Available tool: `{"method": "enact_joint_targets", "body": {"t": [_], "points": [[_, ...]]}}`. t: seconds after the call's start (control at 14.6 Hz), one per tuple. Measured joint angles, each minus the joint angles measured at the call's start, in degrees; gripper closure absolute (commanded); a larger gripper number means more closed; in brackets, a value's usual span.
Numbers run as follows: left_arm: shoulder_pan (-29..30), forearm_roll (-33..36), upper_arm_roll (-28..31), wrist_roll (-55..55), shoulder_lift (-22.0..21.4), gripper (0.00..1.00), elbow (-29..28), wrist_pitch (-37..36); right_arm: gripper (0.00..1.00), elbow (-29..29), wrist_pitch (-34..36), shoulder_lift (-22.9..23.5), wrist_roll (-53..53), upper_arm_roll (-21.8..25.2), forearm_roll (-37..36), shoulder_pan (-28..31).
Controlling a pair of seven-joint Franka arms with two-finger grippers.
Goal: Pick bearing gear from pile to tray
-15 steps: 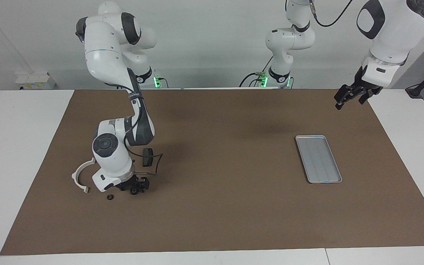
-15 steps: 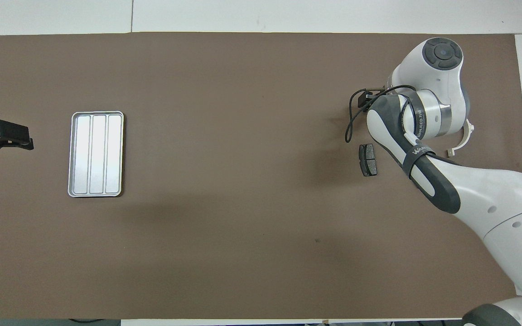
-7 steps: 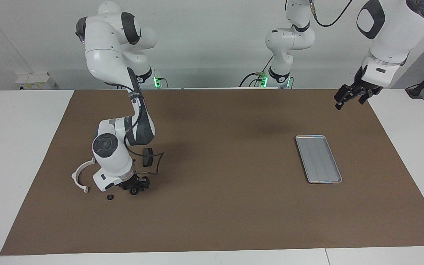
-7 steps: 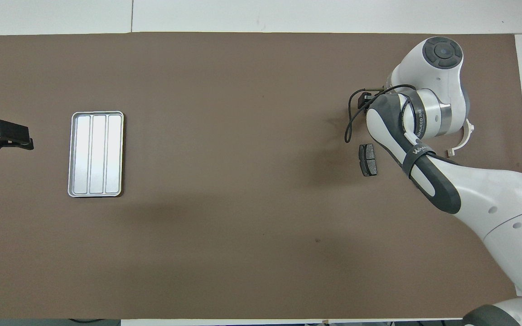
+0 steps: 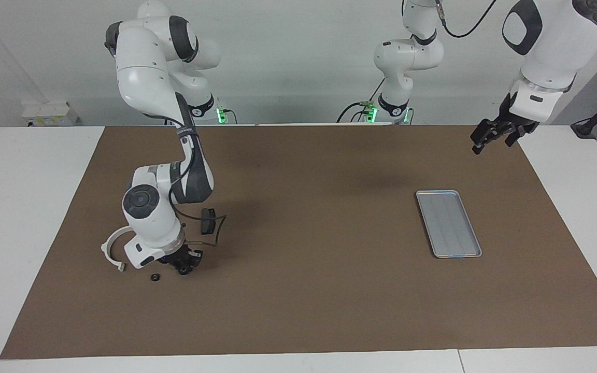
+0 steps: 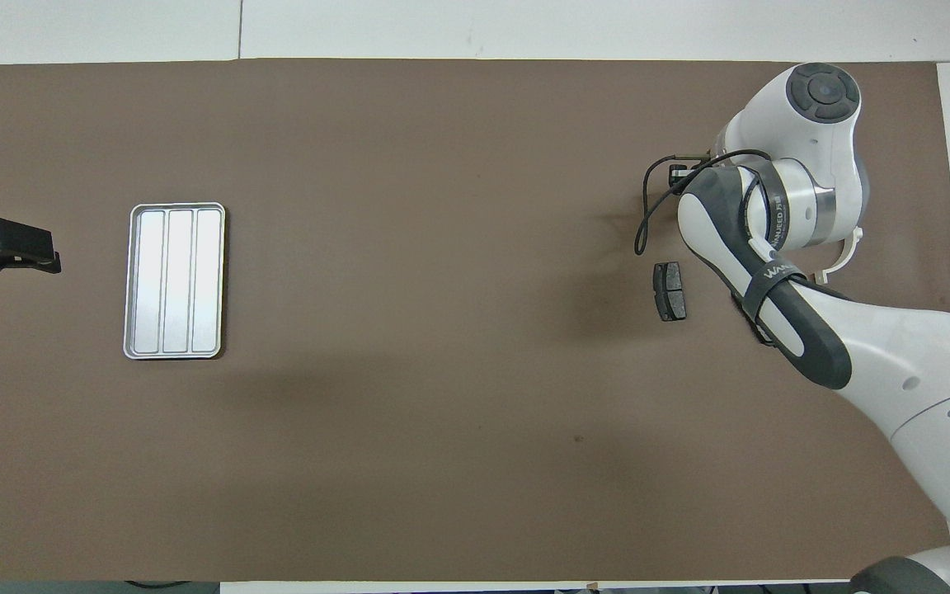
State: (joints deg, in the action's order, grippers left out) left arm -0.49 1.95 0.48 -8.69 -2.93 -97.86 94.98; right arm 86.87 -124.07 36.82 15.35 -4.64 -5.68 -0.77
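Since a second ago the right arm has drawn its wrist a little toward its own end of the table, and the right gripper [image 5: 185, 267] has narrowed from wide apart to about a third open, low at the brown mat [image 5: 303, 300] in the pile. A small black ring part sits between its fingertips in the facing view, though whether the fingers truly clamp it I cannot tell. Another black ring [image 5: 155, 277] lies loose on the mat just beside the gripper, toward the right arm's end. A white half-ring bracket [image 5: 112, 249] lies close by, partly hidden under the wrist. One dark grey pad-shaped plate [image 6: 670, 290] lies flat on the mat, nearer to the robots than the gripper.

Lettering runs along the dark strap on the right arm's forearm [image 6: 774, 272]; it seems to begin "WAN", and the rest is too small to read.

Well apart, toward the left arm's end, the silver-grey tray [image 5: 435, 247] lies flat with nothing in it. The left gripper [image 5: 491, 137] waits in the air over the mat's edge, its fingers spread apart, holding nothing
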Motion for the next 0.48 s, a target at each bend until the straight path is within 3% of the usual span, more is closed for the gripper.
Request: {"method": "enact_joint_targets", "body": {"t": [0.48], "points": [[0.0, 0.0, 0.0, 0.0, 0.0, 0.00, 0.0, 0.0, 0.89, -0.4, 1.1, 0.0, 0.0, -0.1, 0.2, 0.1]]}}
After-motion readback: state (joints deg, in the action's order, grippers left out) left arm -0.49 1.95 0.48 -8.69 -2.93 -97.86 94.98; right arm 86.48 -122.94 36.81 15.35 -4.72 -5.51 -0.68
